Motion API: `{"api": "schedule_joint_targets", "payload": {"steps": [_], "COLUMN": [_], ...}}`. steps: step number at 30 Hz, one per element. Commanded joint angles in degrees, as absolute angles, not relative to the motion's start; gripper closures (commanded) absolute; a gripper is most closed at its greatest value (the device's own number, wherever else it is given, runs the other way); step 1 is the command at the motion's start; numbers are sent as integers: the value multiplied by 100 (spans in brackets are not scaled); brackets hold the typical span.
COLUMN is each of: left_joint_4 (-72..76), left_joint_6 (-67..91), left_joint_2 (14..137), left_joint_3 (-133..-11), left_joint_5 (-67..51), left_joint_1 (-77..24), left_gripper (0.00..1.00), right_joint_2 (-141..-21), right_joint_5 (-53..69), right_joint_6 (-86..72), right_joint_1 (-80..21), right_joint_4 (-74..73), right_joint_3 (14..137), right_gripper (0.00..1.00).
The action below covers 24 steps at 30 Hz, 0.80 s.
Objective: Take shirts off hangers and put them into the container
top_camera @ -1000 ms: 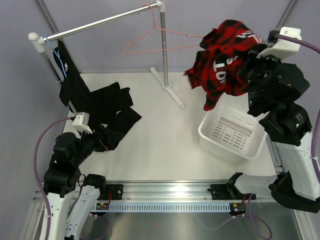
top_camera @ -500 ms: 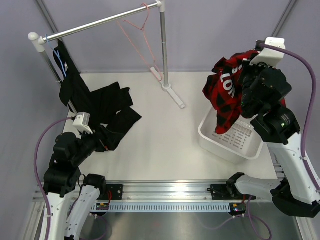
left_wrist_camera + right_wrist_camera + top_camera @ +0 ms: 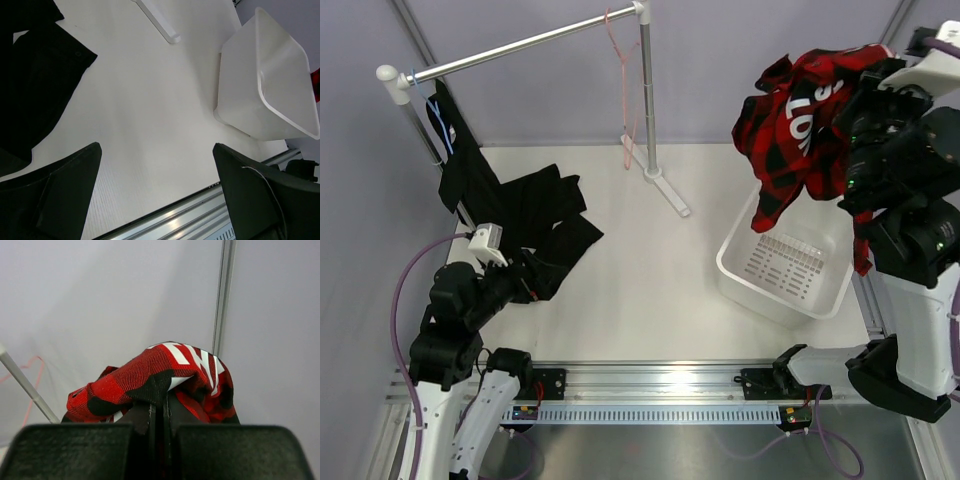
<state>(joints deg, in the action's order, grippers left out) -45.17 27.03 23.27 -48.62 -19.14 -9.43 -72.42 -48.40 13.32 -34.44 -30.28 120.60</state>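
Red plaid shirt pinched tight in right gripper, held high near far rim of white container, likely so hem clears rim. Pink hanger bare on rail. Left gripper spread wide, empty, near black shirt on blue hanger.

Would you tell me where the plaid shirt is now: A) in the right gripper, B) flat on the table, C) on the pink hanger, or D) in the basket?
A: the right gripper is shut on the plaid shirt, holding it up over the basket.
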Motion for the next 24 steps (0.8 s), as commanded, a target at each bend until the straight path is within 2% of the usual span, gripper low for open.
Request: {"api": "schedule_joint_targets", "payload": {"steps": [1,5,9,16,22,24], "left_joint_4": [-4245,-4236,-4245,-4315,-4254,-4245], "left_joint_6": [2637,2619,2602,2557,2637,2637], "left_joint_2": [2478,2505,2522,2479,2400,2364], "left_joint_3": [-4983,-5019,-4992,-4940,-4878,-4817], "left_joint_5": [-2074,-2065,-2057,-2048,-2135,-2136], "left_joint_1": [-949,-949,-949,-949,-949,-958], "left_gripper": [1,1,1,1,1,1], "right_joint_2": [-7391,-7401,-7007,-6258,-5950,-5889], "right_joint_5": [-4685,-4755,-4965,-5273,-5615,-5958], "right_joint_6": [1670,1714,1582,995,125,-613], "right_joint_1": [-3393,-3393,-3393,-3358,-3217,-3164], "right_joint_4": [-2944,-2857,-2567,-2127,-2565,-3072], "right_joint_3": [12953,12842,11999,9830,8413,8097], "right_gripper": [100,100,100,100,100,100]}}
